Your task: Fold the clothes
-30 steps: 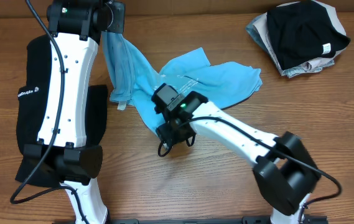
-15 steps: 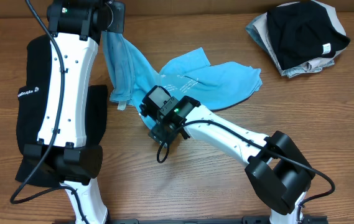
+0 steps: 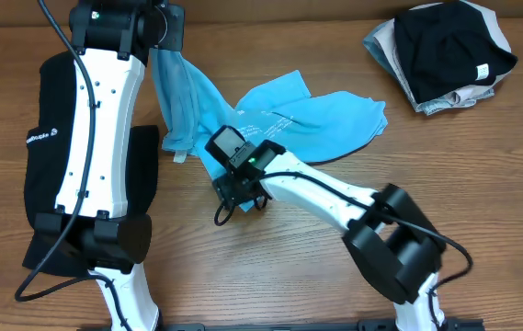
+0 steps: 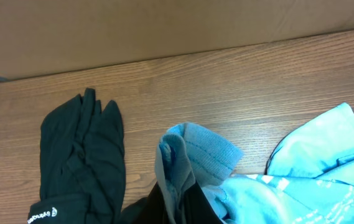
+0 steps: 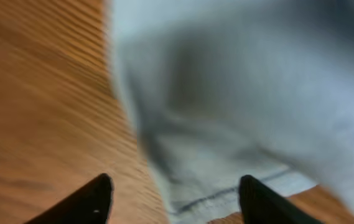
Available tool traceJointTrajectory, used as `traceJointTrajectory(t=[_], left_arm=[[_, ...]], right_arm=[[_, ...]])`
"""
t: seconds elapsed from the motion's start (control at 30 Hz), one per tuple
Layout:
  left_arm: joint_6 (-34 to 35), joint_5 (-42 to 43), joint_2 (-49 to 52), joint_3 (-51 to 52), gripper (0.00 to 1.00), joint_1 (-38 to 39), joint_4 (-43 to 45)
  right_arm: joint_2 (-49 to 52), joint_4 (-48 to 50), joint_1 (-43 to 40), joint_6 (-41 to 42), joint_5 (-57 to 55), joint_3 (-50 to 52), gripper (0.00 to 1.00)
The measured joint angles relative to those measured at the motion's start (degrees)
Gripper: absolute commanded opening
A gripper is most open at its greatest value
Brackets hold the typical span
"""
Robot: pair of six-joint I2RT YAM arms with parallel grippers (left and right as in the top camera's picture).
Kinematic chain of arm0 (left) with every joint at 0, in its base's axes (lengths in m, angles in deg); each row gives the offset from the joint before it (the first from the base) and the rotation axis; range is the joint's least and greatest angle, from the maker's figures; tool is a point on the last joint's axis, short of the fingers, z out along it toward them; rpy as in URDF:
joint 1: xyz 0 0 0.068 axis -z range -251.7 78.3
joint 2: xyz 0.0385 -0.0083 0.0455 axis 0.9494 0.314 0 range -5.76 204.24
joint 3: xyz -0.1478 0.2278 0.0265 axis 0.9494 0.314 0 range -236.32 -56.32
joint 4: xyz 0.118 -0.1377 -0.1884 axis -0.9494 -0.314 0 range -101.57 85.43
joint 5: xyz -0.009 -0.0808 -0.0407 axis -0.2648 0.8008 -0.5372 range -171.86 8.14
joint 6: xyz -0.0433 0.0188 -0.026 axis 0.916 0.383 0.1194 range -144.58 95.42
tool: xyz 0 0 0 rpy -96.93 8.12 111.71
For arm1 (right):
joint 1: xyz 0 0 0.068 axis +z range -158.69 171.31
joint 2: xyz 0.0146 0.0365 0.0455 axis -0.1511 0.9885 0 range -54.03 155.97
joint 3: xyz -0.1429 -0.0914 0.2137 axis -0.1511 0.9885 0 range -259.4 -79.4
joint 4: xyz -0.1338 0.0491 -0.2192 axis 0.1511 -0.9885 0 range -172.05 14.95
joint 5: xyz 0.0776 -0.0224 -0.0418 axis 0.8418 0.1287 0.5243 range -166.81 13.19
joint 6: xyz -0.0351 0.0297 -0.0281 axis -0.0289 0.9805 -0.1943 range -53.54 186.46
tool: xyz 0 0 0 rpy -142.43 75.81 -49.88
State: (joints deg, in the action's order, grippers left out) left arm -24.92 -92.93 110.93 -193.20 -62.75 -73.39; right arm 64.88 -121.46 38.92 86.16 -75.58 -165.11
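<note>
The light blue T-shirt point(image 3: 316, 119) lies crumpled in the middle of the table, its white lettering facing up. My left gripper point(image 3: 162, 29) at the far edge is shut on a bunched fold of the T-shirt point(image 4: 195, 155) and holds it raised; the jaws point(image 4: 180, 205) show at the bottom of the left wrist view. My right gripper point(image 3: 227, 184) is open and low over the shirt's near-left edge. In the blurred right wrist view the shirt's hem point(image 5: 239, 93) lies between the spread fingertips point(image 5: 180, 193). The black garment point(image 3: 40, 138) with a white logo point(image 4: 46, 214) lies at the left under my left arm.
A stack of folded clothes point(image 3: 445, 55), black on top with grey beneath, sits at the far right corner. A cardboard wall point(image 4: 164, 25) runs along the table's far edge. Bare wood point(image 3: 289, 248) lies in front of the shirt.
My right gripper has moved left along the shirt's near edge to its near-left corner. The left arm and its held fold have not moved.
</note>
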Motion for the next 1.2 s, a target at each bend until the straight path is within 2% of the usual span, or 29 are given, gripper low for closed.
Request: traceJointTrajectory(t=[0.07,0.27,0.47,0.53,0.63,0.8,0.93,1.03,1.2], left_arm=[[0.00,0.00,0.00,0.00,0.04,0.00,0.00],[-0.02,0.00,0.00,0.00,0.04,0.00,-0.07],[-0.07,-0.02,0.00,0.00,0.04,0.00,-0.57],[-0.07,-0.02,0.00,0.00,0.04,0.00,-0.87],[-0.07,-0.02,0.00,0.00,0.04,0.00,-1.22],[-0.07,-0.04,0.00,0.00,0.04,0.00,-1.73],[-0.07,-0.04,0.00,0.00,0.04,0.00,-2.34],[-0.07,-0.04,0.00,0.00,0.04,0.00,-2.36],[-0.07,-0.02,0.00,0.00,0.04,0.00,-2.32]], right_arm=[[0.81,-1.09,-0.22,2.51,0.07,0.04,0.53],[0.92,-2.03,-0.66,10.67,0.02,0.20,0.52],[1.92,-2.14,-0.66,14.25,0.00,0.20,0.52],[1.92,-2.14,-0.66,14.64,0.00,0.20,0.45],[2.03,-2.14,-0.66,15.45,-0.13,0.20,0.25],[2.27,-1.57,-0.74,15.37,-0.15,0.22,0.04],[2.34,-1.57,-1.16,15.91,0.09,0.20,0.04],[2.58,-5.01,-2.75,15.82,0.09,-1.22,0.04],[2.54,-12.28,-9.81,14.71,0.07,-4.83,0.04]])
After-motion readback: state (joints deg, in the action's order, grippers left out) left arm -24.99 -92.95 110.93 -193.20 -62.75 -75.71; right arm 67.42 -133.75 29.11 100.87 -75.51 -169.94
